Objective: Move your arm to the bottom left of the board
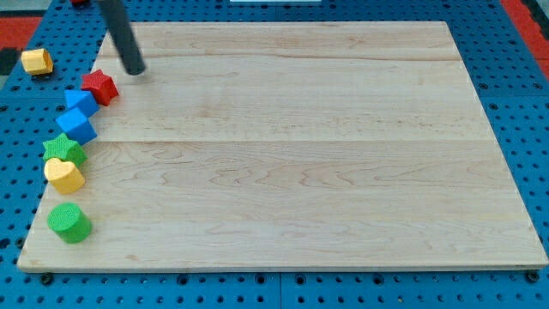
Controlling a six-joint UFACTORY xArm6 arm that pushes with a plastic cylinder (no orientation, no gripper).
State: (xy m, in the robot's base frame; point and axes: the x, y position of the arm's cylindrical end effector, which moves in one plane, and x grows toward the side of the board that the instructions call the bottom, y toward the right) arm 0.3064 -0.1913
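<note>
My tip (pixel 135 71) rests on the pale wooden board (pixel 292 154) just above the red star block (pixel 99 87); no gripper or writing shows.

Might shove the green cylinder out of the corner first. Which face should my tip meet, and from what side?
No end effector to grip; only pushing works. Meet the green cylinder on its curved wall facing the view's left, dead centre, since a round wall slips off-line. My tip sits far up, beside the red star.

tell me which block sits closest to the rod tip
The red star block: it lies just below-left of my tip, while the other blocks trail further down the board's left edge.
</note>
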